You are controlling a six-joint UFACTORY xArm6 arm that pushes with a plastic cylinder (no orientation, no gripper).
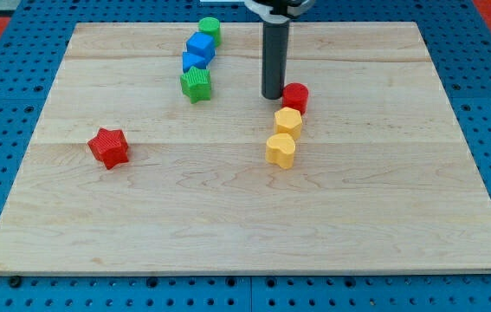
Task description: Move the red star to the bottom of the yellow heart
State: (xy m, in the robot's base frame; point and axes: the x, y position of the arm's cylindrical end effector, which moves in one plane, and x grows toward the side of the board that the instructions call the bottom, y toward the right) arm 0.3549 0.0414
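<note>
The red star (pixel 108 146) lies on the wooden board at the view's left, far from the other blocks. The yellow heart (pixel 281 149) sits right of the board's middle, with a yellow hexagon (pixel 287 121) touching it just above and a red round block (pixel 295 96) above that. My tip (pixel 272 95) is down on the board just left of the red round block, nearly touching it, above the yellow pair and far to the right of the red star.
A column of blocks stands at the view's top centre-left: a green round block (pixel 209 29), a blue block (pixel 200 44), another blue block (pixel 194 61) and a green star (pixel 196 84). The wooden board (pixel 245 217) rests on a blue pegboard.
</note>
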